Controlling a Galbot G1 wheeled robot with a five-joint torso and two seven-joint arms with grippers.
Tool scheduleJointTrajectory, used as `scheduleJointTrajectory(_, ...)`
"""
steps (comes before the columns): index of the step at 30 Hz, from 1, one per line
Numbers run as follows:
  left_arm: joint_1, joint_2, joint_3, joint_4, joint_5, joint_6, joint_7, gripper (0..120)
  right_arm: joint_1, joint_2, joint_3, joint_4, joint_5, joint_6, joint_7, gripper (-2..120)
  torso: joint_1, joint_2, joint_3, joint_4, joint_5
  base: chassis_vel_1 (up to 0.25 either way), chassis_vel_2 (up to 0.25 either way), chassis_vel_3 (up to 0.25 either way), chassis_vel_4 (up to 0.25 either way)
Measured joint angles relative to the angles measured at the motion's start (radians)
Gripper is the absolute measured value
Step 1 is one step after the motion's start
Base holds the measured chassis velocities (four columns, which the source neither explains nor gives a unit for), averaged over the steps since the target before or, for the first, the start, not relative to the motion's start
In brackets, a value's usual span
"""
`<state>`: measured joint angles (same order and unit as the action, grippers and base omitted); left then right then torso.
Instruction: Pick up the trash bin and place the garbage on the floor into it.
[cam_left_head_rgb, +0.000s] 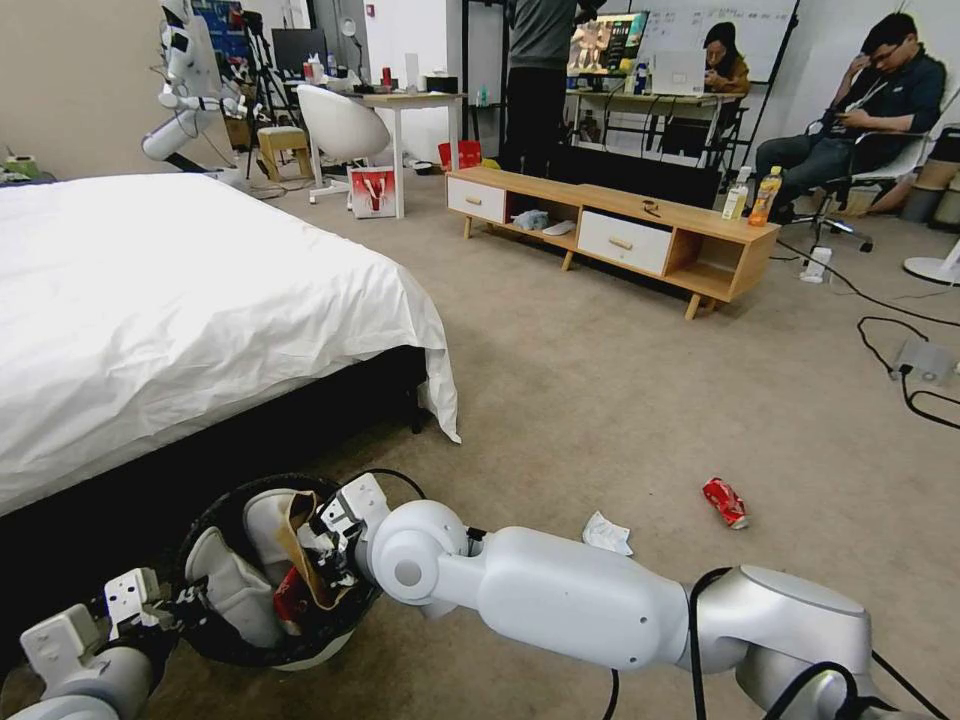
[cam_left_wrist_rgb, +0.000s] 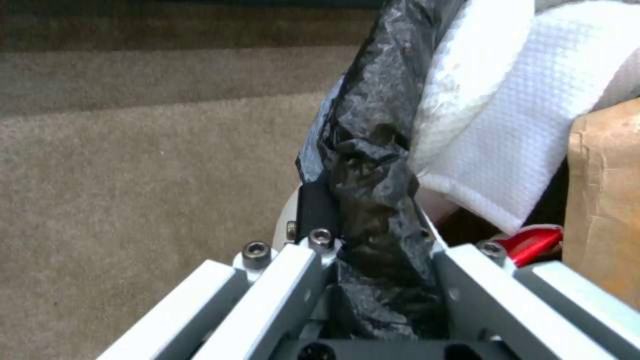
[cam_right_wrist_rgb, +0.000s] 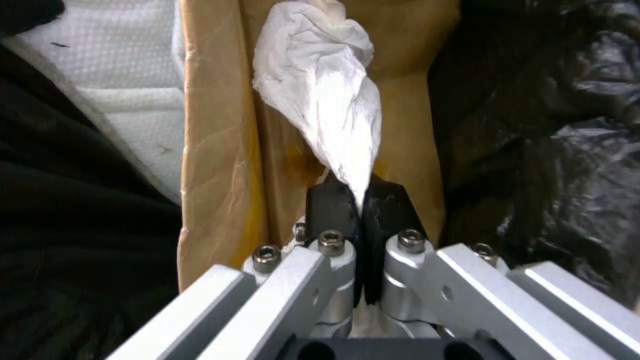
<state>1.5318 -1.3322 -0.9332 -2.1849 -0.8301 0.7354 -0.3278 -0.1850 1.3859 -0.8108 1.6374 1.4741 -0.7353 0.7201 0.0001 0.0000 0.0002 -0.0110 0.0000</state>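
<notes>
The trash bin (cam_left_head_rgb: 205, 525), lined with a black bag (cam_left_wrist_rgb: 373, 125), sits low at my left beside the bed. My left gripper (cam_left_head_rgb: 175, 605) (cam_left_wrist_rgb: 360, 210) is shut on its bag-covered rim. Inside lie white tissues (cam_left_head_rgb: 235, 590) (cam_left_wrist_rgb: 507, 125), a brown paper bag (cam_left_head_rgb: 305, 550) (cam_right_wrist_rgb: 220, 150) and something red (cam_left_wrist_rgb: 533, 240). My right gripper (cam_left_head_rgb: 325, 540) (cam_right_wrist_rgb: 357, 195) reaches over the bin's mouth, shut on a crumpled white tissue (cam_right_wrist_rgb: 327, 90) that hangs in front of the paper bag. On the floor (cam_left_head_rgb: 600, 400) to the right lie a crushed red can (cam_left_head_rgb: 725, 502) and another white tissue (cam_left_head_rgb: 607, 533).
A bed with a white sheet (cam_left_head_rgb: 180, 300) borders the bin on the left. A low wooden cabinet (cam_left_head_rgb: 620, 235) stands further back with drink bottles (cam_left_head_rgb: 765, 195) on it. Cables and a power adapter (cam_left_head_rgb: 920, 360) lie at the right. Open carpet stretches ahead.
</notes>
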Motion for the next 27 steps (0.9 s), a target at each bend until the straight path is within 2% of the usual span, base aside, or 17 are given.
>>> scheduleJointTrajectory(4, 0.0, 0.0, 0.0, 0.003, 0.003, 0.0, 0.0, 3, 0.0, -0.003, 0.005, 0.01, 0.0, 0.0, 0.0, 0, 0.0, 0.0, 0.0, 0.0001, 0.0, 0.0, 0.0, 0.0, 0.0)
scheduleJointTrajectory(7, -0.001, 0.0, 0.0, 0.006, 0.005, 0.0, 0.0, 3, 0.0, -0.004, 0.017, 0.029, 0.004, 0.0, 0.004, 15, 0.0, 0.0, 0.0, 0.0001, 0.0, 0.0, 0.0, 0.0, 0.0)
scheduleJointTrajectory(8, -0.001, 0.0, 0.0, 0.006, 0.005, 0.0, 0.0, 3, 0.0, -0.004, 0.017, 0.029, 0.004, 0.0, 0.004, 15, 0.0, 0.0, 0.0, 0.0001, 0.0, 0.0, 0.0, 0.0, 0.0)
scheduleJointTrajectory(15, 0.0, -0.001, -0.002, 0.01, 0.006, 0.0, 0.001, 3, 0.009, -0.009, 0.034, 0.064, 0.019, 0.0, 0.018, 44, 0.0, 0.0, 0.0, 0.0001, 0.0, 0.0, 0.0, 0.0, 0.0)
scheduleJointTrajectory(17, 0.0, -0.001, -0.002, 0.01, 0.007, 0.0, 0.001, 3, 0.01, -0.009, 0.034, 0.065, 0.02, 0.0, 0.019, 46, 0.0, 0.0, 0.0, 0.0001, 0.0, 0.0, 0.0, 0.0, 0.0)
scheduleJointTrajectory(18, 0.0, -0.002, -0.002, 0.01, 0.007, 0.0, 0.001, 3, 0.011, -0.009, 0.037, 0.068, 0.022, 0.0, 0.02, 53, 0.0, 0.0, 0.0, 0.0001, 0.0, 0.0, 0.0, 0.0, 0.0)
scheduleJointTrajectory(19, 0.0, -0.002, -0.002, 0.01, 0.007, 0.0, 0.001, 3, 0.011, -0.009, 0.037, 0.068, 0.022, 0.0, 0.02, 53, 0.0, 0.0, 0.0, 0.0001, 0.0, 0.0, 0.0, 0.0, 0.0)
scheduleJointTrajectory(22, 0.001, -0.002, -0.002, 0.01, 0.007, 0.0, 0.001, 3, 0.011, -0.009, 0.041, 0.074, 0.024, 0.0, 0.026, 70, 0.0, 0.0, 0.0, 0.0001, 0.0, 0.0, 0.0, 0.0, 0.0)
scheduleJointTrajectory(23, 0.001, -0.002, -0.002, 0.01, 0.007, 0.0, 0.001, 3, 0.011, -0.009, 0.041, 0.074, 0.024, 0.0, 0.026, 70, 0.0, 0.0, 0.0, 0.0001, 0.0, 0.0, 0.0, 0.0, 0.0)
scheduleJointTrajectory(25, 0.001, 0.001, -0.004, 0.01, 0.007, 0.0, 0.001, 3, 0.011, -0.008, 0.047, 0.077, 0.026, 0.0, 0.031, 82, 0.0, 0.0, 0.0, 0.0001, 0.0, 0.0, 0.0, 0.0, 0.0)
scheduleJointTrajectory(27, 0.001, 0.002, -0.004, 0.012, 0.007, 0.0, 0.001, 3, 0.011, -0.007, 0.05, 0.08, 0.03, 0.0, 0.036, 86, 0.0, 0.0, 0.0, 0.0001, 0.0, 0.0, 0.0, 0.0, 0.0)
